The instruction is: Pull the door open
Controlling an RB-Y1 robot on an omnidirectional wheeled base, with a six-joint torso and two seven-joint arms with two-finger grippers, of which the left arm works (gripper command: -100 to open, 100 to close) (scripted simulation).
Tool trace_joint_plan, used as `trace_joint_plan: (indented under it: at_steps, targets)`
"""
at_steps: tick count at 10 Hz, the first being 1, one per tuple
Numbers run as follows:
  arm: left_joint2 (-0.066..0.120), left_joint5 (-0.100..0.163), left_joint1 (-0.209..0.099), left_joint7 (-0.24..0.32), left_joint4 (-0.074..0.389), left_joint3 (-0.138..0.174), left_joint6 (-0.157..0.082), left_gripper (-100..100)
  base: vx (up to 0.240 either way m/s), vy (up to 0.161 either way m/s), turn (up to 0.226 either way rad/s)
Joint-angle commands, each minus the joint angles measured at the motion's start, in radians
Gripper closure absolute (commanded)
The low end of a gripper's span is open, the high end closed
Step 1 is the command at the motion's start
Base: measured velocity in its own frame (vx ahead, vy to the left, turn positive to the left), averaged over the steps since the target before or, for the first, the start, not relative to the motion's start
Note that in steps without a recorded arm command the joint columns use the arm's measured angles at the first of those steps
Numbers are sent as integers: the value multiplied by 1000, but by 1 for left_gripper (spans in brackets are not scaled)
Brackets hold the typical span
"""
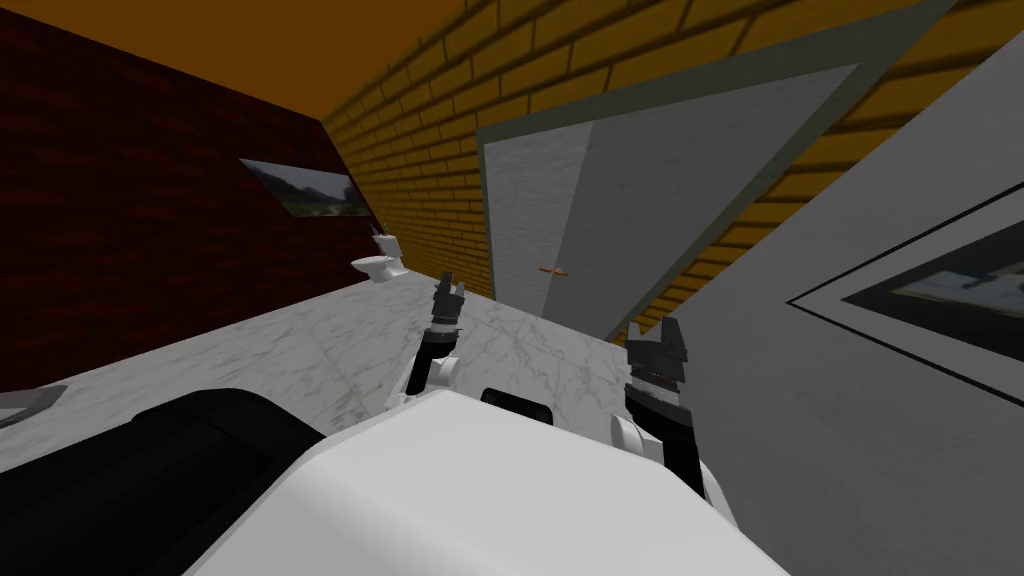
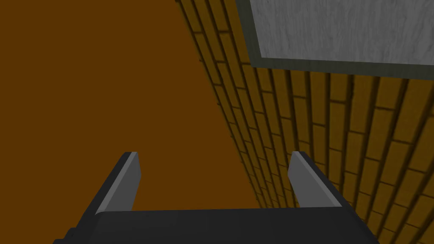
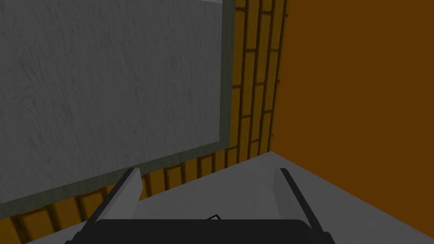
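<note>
Head view, centre: you face a grey door (image 1: 540,200) set in a dull green frame (image 1: 484,215) in a yellow brick wall (image 1: 430,150). The door fills the upper middle of the frame. Two shades of grey meet on it along a slanted line, and a small orange handle (image 1: 552,271) sits at the lower end of that line. Whether the door is ajar cannot be told.

Below the door, the left gripper (image 1: 452,286) stands at lower centre over the marble floor (image 1: 300,350). The right gripper (image 1: 673,336) is at lower right, beside a plain grey wall (image 1: 800,430). Both are well apart from the handle.

Left wrist view: your fingers (image 2: 127,182) stand spread, with nothing between them — brick wall and a corner of the door frame lie beyond. Right wrist view: the fingers (image 3: 127,195) are likewise spread and hold nothing, with the door beyond them.

At centre left, a white toilet (image 1: 380,262) stands against a dark red wall (image 1: 130,220), which carries a picture (image 1: 305,188).
</note>
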Motion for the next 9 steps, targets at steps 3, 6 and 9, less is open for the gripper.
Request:
trace_joint_plan:
  at_steps: [3, 6, 9]
  targets:
    - [23, 10, -14, 15, 70, 0, -19, -100, 155, -64, -53]
    - [41, 19, -27, 29, 133, -1, -37, -100, 183, -34, -49]
    - [58, 27, -39, 42, 195, -1, -54, -100, 145, -52, -54]
